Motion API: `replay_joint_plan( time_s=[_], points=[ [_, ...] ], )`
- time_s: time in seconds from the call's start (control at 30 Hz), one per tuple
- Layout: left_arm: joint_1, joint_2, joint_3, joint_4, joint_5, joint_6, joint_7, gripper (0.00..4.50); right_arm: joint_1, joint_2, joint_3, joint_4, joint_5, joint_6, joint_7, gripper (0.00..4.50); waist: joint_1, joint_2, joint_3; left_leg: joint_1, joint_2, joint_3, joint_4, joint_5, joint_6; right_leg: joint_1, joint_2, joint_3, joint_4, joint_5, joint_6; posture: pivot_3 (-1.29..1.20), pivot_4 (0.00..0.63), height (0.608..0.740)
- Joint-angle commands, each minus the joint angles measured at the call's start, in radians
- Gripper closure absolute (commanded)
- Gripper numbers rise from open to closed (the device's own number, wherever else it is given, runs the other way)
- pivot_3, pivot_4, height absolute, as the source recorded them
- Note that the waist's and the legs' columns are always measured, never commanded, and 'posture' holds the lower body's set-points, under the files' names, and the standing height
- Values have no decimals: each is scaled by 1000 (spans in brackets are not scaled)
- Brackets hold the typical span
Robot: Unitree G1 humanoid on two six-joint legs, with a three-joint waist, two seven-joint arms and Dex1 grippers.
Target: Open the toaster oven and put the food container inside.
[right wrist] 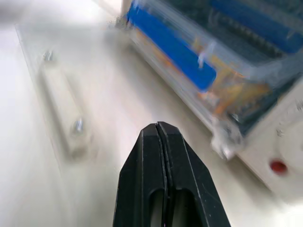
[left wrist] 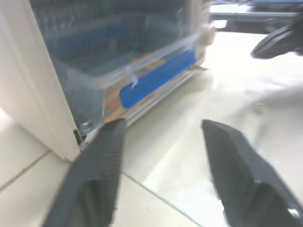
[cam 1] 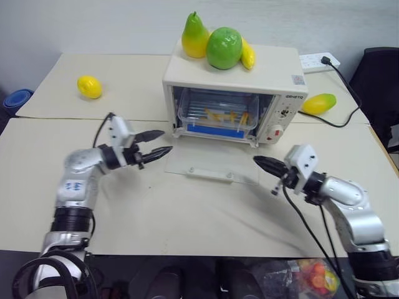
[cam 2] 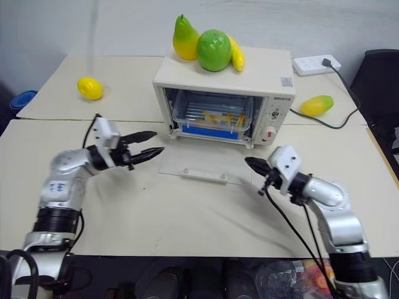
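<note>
The cream-white toaster oven (cam 1: 274, 70) stands at the middle back of the table. Its glass door (cam 1: 212, 163) is folded down flat toward me. The food container (cam 1: 218, 111), clear with a blue strip and yellow sticks showing, sits on the rack inside. My left gripper (cam 1: 167, 141) hovers open and empty just left of the door's left corner, pointing at the oven. The container (left wrist: 118, 71) shows beyond its fingers in the left wrist view. My right gripper (cam 1: 257, 161) is shut and empty beside the door's right edge, apart from the container (right wrist: 189, 61).
A yellow pear (cam 1: 194, 36), a green apple (cam 1: 224, 47) and a banana (cam 1: 248, 55) rest on the oven's top. A lemon (cam 1: 89, 86) lies at the back left and a mango (cam 1: 318, 103) right of the oven. A power strip (cam 1: 318, 61) with a black cable sits behind.
</note>
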Motion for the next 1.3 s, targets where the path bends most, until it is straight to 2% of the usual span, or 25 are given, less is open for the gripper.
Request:
replay_joint_plan(
  time_s=[0.03,0.1,0.2,0.3,0.37,0.5,0.7,0.83,0.87,0.97,1.07,1.17,1.3],
  points=[
    [20,96,53,-24,-49,20,-120,526,-3,-47,-21,146,-16,-88,88,4500,-2,0,0,1,0,0,-1,0,0,0,0,1,0,0,0,0,150,740],
    [17,127,37,-24,-49,8,-189,16,-37,-41,8,235,-32,-133,126,4500,0,0,0,2,0,0,-1,0,0,1,0,0,0,0,0,0,150,740],
    [22,137,34,-49,-96,43,-280,16,-101,-5,57,347,-46,-160,171,4500,0,1,0,2,0,0,0,0,1,2,0,0,0,0,0,0,150,740],
    [56,113,55,-91,-134,84,-263,16,-161,75,75,411,-14,-157,181,4500,-1,1,0,2,0,0,0,0,1,1,0,0,0,0,0,0,150,740],
    [73,99,71,-110,-148,103,-233,16,-191,121,79,388,15,-128,186,4500,-4,1,0,2,1,0,0,0,1,1,0,0,0,0,0,0,150,740],
    [37,68,138,-63,-148,99,-116,16,-221,210,7,327,158,-73,175,4500,-3,1,0,0,1,0,0,0,0,-1,0,0,1,0,0,0,150,740],
    [42,44,172,-77,-156,101,-52,16,-328,338,-131,299,316,-20,18,4500,-1,1,0,0,1,0,0,0,0,-1,0,0,2,0,0,0,150,740],
    [75,40,168,-71,-123,48,-38,16,-373,332,-150,250,336,-4,-6,4500,-2,1,0,0,0,0,0,0,0,-1,0,-1,2,0,0,0,150,740],
    [98,47,164,-71,-102,27,-37,16,-342,288,-120,218,297,-34,57,4500,-1,1,0,0,1,0,0,0,0,-1,0,0,2,0,0,0,150,740],
    [168,56,162,-88,-77,-18,-47,0,-234,166,-40,156,196,-148,241,3934,2,2,0,-1,0,0,-2,-1,1,-1,0,-1,3,0,0,0,150,740],
    [301,77,148,-145,-30,-76,-67,0,-101,91,-35,87,203,-195,340,2938,2,2,0,-2,1,0,-2,-4,3,-1,0,-1,1,0,0,0,150,740],
    [416,85,147,-167,19,-132,-57,0,30,55,-44,47,186,-259,390,1882,0,2,0,-1,1,1,-1,-4,4,0,-1,0,-1,0,0,0,150,740],
    [528,72,168,-201,47,-193,-21,0,113,35,-67,10,192,-268,377,568,1,2,1,5,1,1,-1,-4,4,6,-1,0,-4,0,0,0,150,740]
  ],
)
